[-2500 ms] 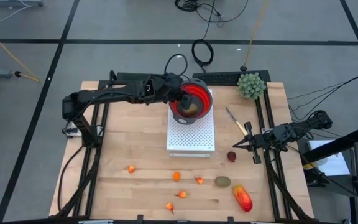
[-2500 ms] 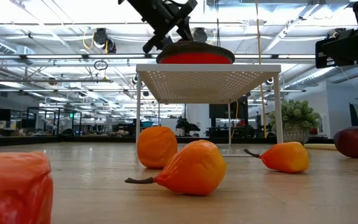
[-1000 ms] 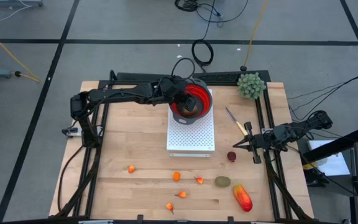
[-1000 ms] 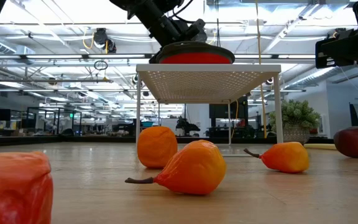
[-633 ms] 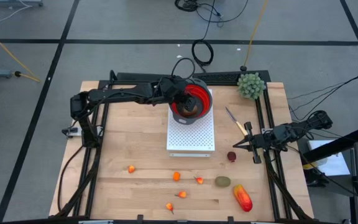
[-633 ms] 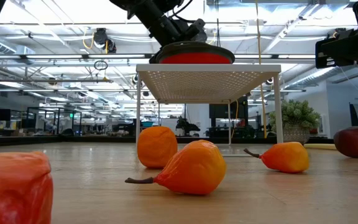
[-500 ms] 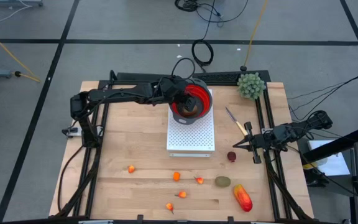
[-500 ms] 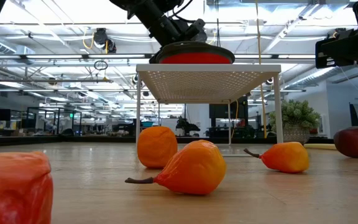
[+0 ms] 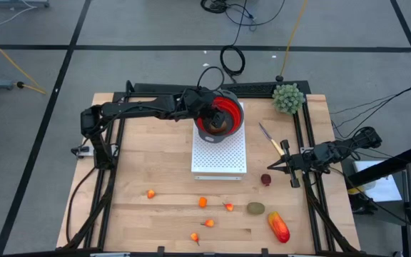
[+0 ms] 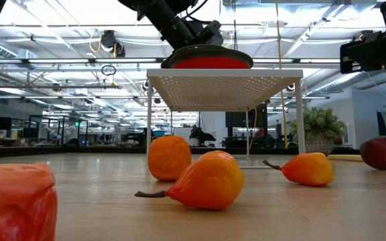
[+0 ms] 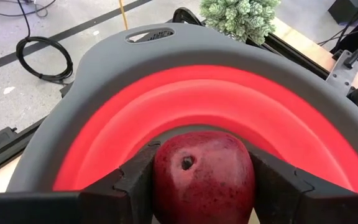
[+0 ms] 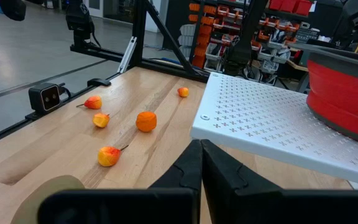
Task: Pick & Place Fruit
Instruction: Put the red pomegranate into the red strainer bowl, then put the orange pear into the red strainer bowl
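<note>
A wooden table carries a white perforated stand at its middle, and a red bowl with a grey rim sits on the far end of that stand. The left gripper reaches across from the left side and hangs over the bowl, its jaws clasped on either side of a dark-red ball of toy fruit held above the bowl's red inside.

The right gripper waits near the right edge of the table with its jaws pressed together, holding nothing.

The other fruit lies on the near half of the table: several tiny orange pieces, a dark-red ball near the right gripper, a brown-green oval and a larger red-orange oblong just beside the oval.

A green spiky ball plant stands at the far right corner, and a yellow-handled knife lies between it and the right gripper.
</note>
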`<action>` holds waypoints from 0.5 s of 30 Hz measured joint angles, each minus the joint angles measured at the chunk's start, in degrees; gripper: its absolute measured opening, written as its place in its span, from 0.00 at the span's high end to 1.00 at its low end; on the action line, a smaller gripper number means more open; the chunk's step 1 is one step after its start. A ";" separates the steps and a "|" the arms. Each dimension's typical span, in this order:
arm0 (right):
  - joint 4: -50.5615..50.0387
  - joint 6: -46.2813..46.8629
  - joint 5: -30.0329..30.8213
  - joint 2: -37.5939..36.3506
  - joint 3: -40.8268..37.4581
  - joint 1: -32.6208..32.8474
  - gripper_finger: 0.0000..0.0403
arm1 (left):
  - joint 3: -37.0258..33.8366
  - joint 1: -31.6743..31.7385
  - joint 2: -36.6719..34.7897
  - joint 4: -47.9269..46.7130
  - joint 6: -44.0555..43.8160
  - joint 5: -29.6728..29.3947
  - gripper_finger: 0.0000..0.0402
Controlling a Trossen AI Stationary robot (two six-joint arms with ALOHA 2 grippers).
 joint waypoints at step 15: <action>0.00 0.01 0.01 0.00 0.00 0.01 1.00 | 0.00 -0.02 -0.02 0.33 -0.26 -0.01 0.33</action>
